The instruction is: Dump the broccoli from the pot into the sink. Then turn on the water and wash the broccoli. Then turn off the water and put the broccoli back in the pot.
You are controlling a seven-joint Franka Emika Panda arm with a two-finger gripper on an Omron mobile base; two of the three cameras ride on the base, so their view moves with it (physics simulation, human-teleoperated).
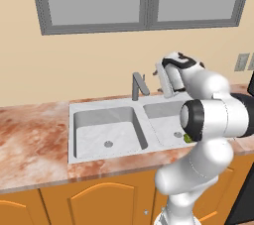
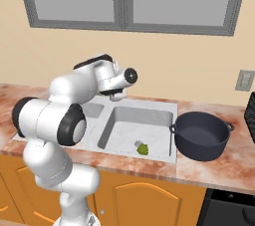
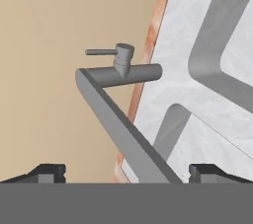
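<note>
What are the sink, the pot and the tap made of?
The sink looks like pale grey marble or stone: faint cloudy veins, matte surface. The pot looks like dark metal, perhaps enamel-coated: smooth navy-black walls with a soft sheen. The tap looks like brushed grey metal: plain, even grey with no bright shine. Everything is rendered, so these are guesses from looks alone.

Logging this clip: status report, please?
Claw open, empty, facing grey angular faucet. Small yellow-green broccoli floret in marbled sink; dark round pot beside. No water. Path clear.
</note>
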